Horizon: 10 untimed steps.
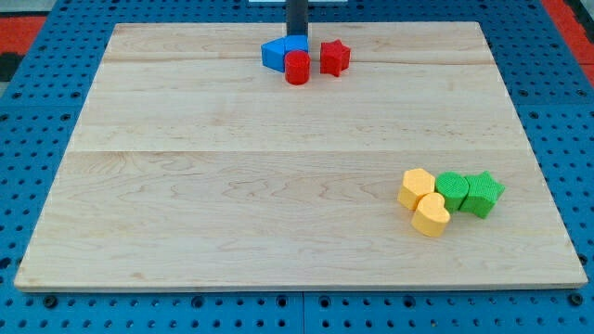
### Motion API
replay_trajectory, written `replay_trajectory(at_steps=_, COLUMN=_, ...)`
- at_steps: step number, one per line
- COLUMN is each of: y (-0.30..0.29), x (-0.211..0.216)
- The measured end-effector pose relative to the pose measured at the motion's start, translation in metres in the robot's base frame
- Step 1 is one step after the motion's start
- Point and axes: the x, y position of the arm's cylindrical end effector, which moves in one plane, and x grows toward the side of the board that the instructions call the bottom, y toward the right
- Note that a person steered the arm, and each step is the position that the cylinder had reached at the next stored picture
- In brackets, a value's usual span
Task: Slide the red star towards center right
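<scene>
The red star (334,57) lies near the top of the wooden board (232,186), a little right of centre. A red cylinder (297,68) stands just left of it, touching a blue block (276,54) of angular shape. My rod comes down from the view's top; my tip (296,37) is behind the blue block and the red cylinder, up and left of the red star, apart from the star. The very end of the tip is partly hidden by those blocks.
At the board's lower right sits a cluster: a yellow hexagon-like block (417,187), a yellow heart-shaped block, a green block (453,189) and a green star-like block (484,194). A blue pegboard surface (37,139) surrounds the board.
</scene>
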Motion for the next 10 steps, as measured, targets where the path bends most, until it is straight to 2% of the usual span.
replay_trajectory(at_steps=1, y=0.0, x=-0.005)
replay_trajectory(at_steps=2, y=0.037, x=-0.033)
replay_trajectory(at_steps=3, y=0.071, x=-0.029)
replay_trajectory(at_steps=6, y=0.054, x=0.023)
replay_trajectory(at_steps=9, y=0.054, x=0.097)
replay_trajectory(at_steps=10, y=0.033, x=0.1)
